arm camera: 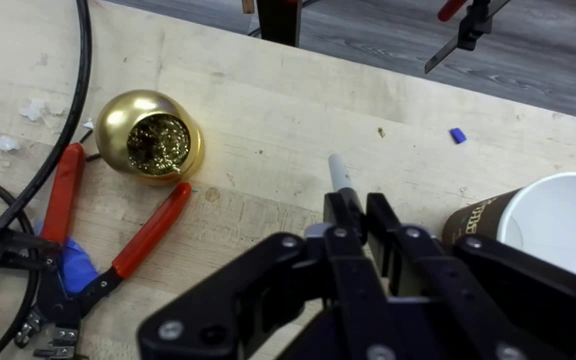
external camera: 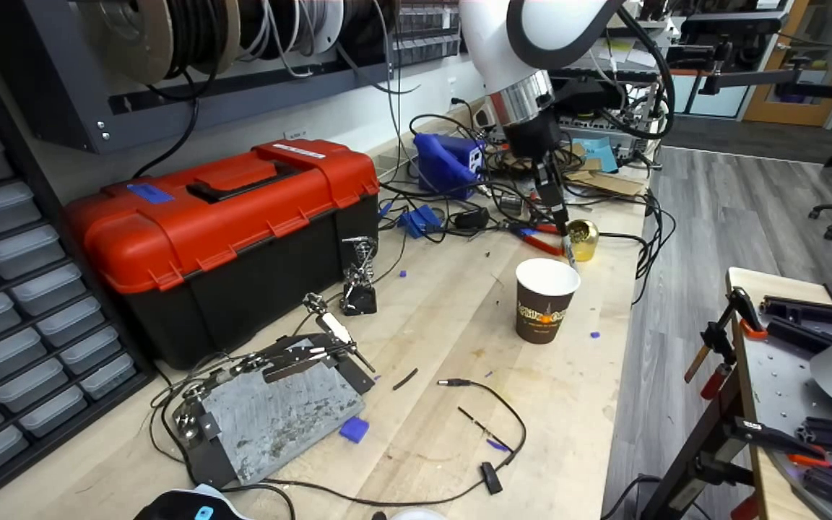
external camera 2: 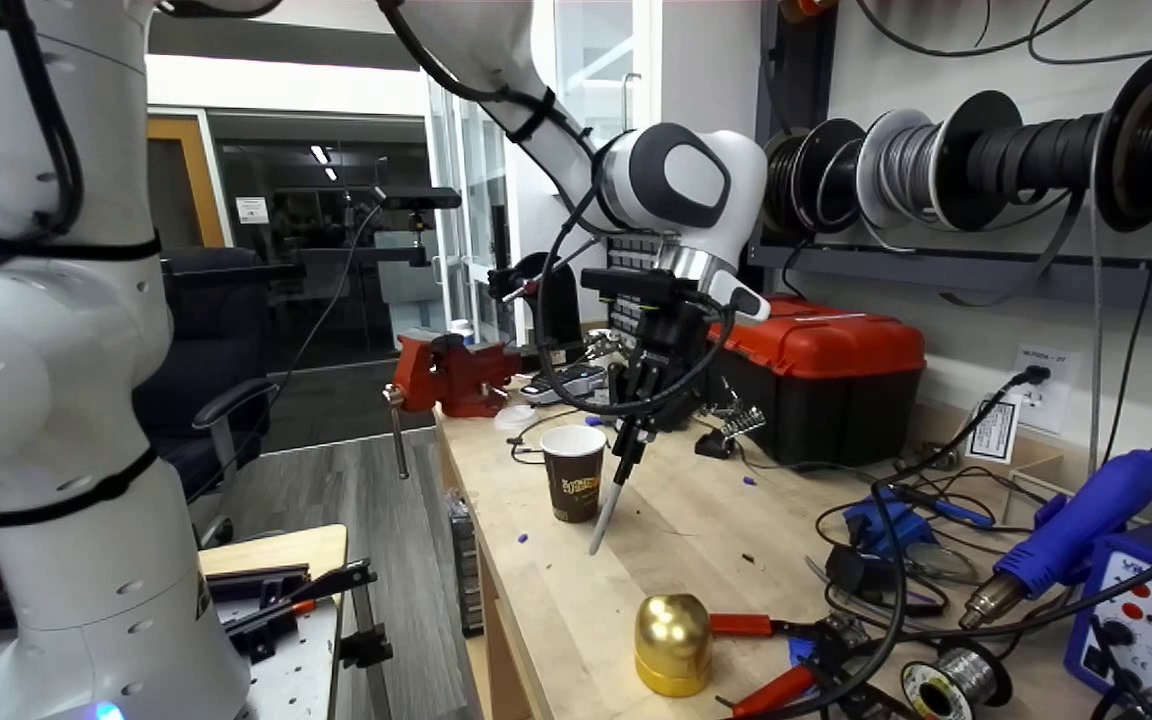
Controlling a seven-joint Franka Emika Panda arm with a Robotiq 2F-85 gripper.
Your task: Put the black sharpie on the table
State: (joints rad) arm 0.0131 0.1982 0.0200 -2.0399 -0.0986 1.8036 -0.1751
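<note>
With the gripper [arm camera: 357, 209], clamps the black sharpie [arm camera: 340, 177] between both jaws, covering part of its dark section and leaving a pale grey length bare beyond. Holds it slanted over the bench [arm camera: 268, 120], aiming the grey end between eleven and twelve o'clock in the wrist view. In an exterior view, aims that same end down toward seven o'clock, just beside the brown paper cup [external camera 2: 574, 480] as seen from there. Keeps the grey end hanging clear above the bench, not touching it.

Reading outward from the sharpie in the wrist view, finds the cup between three and four o'clock, apart from the sharpie, and standing upright in both exterior views. Finds a small blue scrap [arm camera: 458, 135] between two and three. Just past nine, shows a gold-coloured pot [arm camera: 115, 130] holding metal curls [arm camera: 158, 145]; near eight, red-handled pliers [arm camera: 152, 231] lying with handles spread, both ending near the pot.

In an exterior view, working from the jaws, has the red-and-black toolbox [external camera 2: 816, 385] at about two o'clock, a red vise [external camera 2: 454, 375] near ten, and a blue nozzled tool [external camera 2: 1086, 530] between three and four.
</note>
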